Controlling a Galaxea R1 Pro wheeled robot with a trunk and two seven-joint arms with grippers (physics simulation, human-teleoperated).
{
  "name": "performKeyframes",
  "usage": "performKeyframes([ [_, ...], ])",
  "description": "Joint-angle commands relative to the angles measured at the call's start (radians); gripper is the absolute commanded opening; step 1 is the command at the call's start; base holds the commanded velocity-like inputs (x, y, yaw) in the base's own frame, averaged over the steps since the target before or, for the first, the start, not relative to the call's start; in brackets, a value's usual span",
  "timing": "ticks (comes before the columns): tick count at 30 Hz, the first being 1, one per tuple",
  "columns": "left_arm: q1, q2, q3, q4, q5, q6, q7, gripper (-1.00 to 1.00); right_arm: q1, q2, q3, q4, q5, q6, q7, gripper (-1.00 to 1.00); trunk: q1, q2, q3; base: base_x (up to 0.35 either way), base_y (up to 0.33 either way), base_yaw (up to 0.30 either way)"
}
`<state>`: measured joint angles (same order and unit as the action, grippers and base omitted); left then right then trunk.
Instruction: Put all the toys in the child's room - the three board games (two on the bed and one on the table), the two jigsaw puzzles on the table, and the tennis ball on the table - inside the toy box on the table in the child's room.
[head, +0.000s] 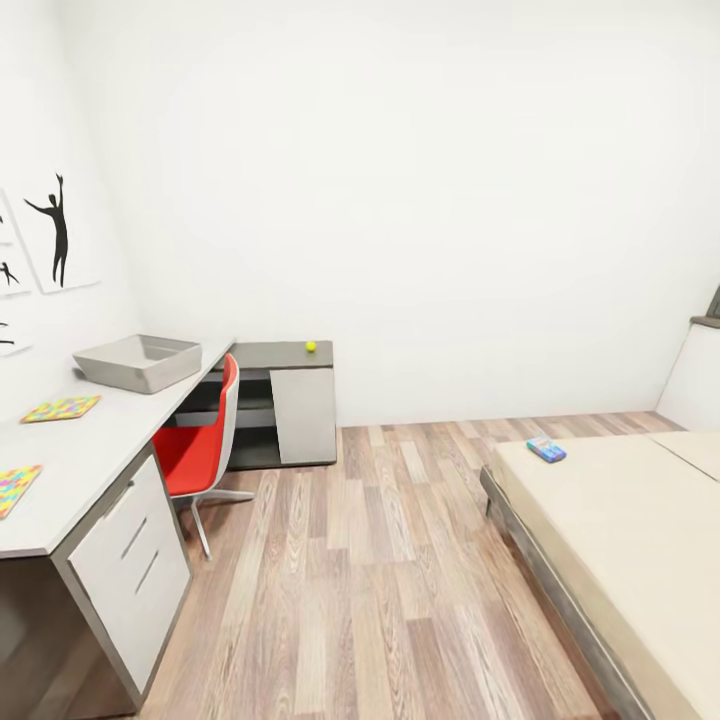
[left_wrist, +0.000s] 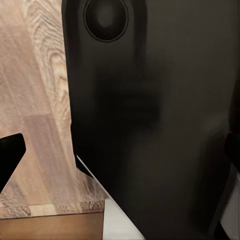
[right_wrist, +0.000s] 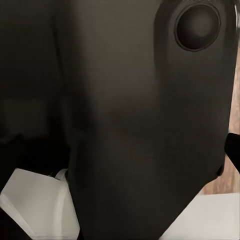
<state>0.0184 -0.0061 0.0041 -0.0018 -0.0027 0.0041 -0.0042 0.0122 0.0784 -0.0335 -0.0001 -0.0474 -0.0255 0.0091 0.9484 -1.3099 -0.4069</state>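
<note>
Colourful ragged-edged jigsaw puzzle mat lies nearest on the white-topped L-shaped table — head view.
Grey sloping toy box beyond; blue board game on beige bed. Approach squarely; wrist views show dark robot body — gripper states cannot be told.

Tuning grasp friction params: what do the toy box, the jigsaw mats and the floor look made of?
Toy box: matte grey, plastic-like, uniform and seamless. Jigsaw puzzles: thin multicoloured mats, maybe foam or card; can't tell. Floor: wood-look planks, visible grain, slight sheen.
</note>
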Motion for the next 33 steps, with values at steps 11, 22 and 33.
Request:
performKeyframes([
  [11, 0.000, 0.000, 0.000, -0.002, 0.000, -0.001, 0.000, 1.00, 0.000, 0.000, -0.002, 0.000, -0.005, -0.005, 0.002, 1.00, -0.042, 0.077, 0.034, 0.000, 0.000, 0.000],
  [22, 0.000, 0.004, 0.001, -0.010, 0.000, -0.002, 0.000, 1.00, 0.000, -0.004, -0.004, 0.000, -0.007, -0.006, -0.002, 1.00, -0.084, 0.154, 0.069, 0.000, 0.000, 0.000],
  [33, -0.001, 0.020, 0.003, -0.080, 0.000, 0.000, 0.002, 1.00, 0.000, -0.008, -0.005, -0.005, -0.005, -0.011, -0.005, 1.00, -0.127, 0.231, 0.103, 0.000, 0.000, 0.000],
])
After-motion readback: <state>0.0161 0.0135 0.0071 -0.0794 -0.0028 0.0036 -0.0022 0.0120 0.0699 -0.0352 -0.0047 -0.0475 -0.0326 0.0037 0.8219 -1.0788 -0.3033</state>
